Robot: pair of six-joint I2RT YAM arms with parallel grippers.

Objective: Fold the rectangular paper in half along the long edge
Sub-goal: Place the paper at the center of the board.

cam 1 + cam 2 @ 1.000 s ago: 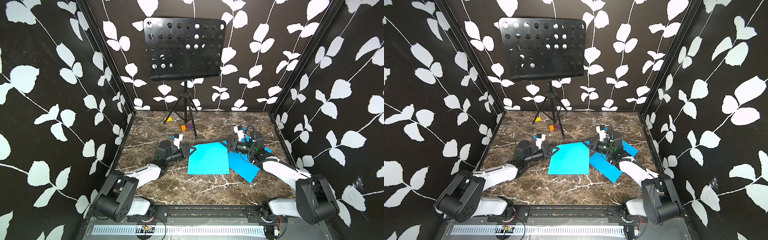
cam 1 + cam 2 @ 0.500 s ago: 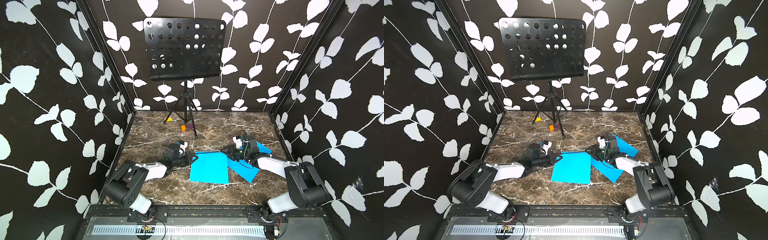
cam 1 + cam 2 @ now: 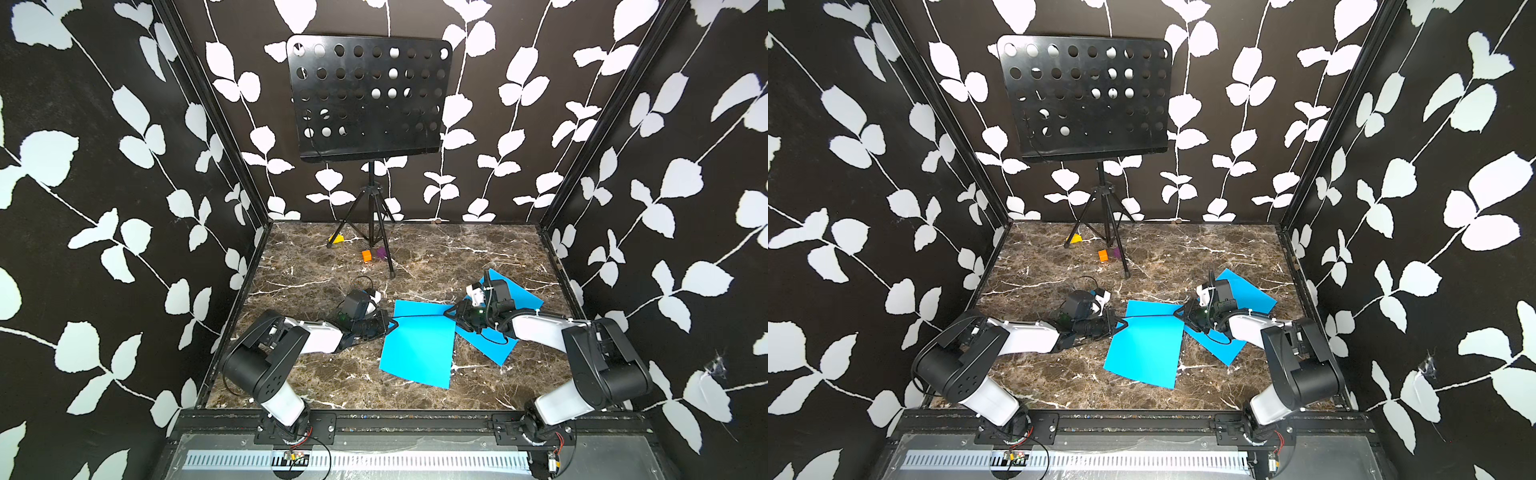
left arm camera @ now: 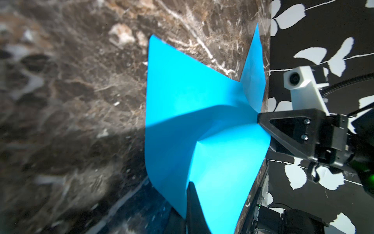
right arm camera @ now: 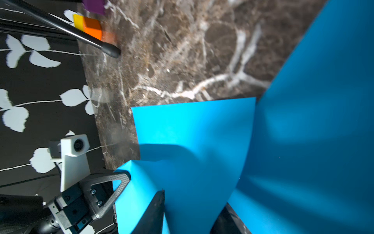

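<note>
The rectangular paper (image 3: 417,353) is a bright blue sheet in the middle of the marble floor, doubled over so that its top layer lies toward the front and a strip of the lower layer (image 3: 419,308) shows behind. My left gripper (image 3: 390,323) is shut on the raised edge's left end, pinching the paper (image 4: 222,162) between its fingers (image 4: 192,194). My right gripper (image 3: 448,312) is at the same edge's right end. In the right wrist view its jaws (image 5: 194,198) stand apart, with the curved paper (image 5: 202,141) between them.
A second blue sheet (image 3: 515,296) lies under the right arm. A black music stand (image 3: 365,95) stands at the back, one tripod foot (image 3: 391,275) near the left arm. Small orange (image 3: 366,255), purple (image 3: 380,252) and yellow (image 3: 336,239) blocks sit by its legs.
Both grippers have come down and toward the front with the paper's edge, laying it over the far half. The right jaws have narrowed a little.
</note>
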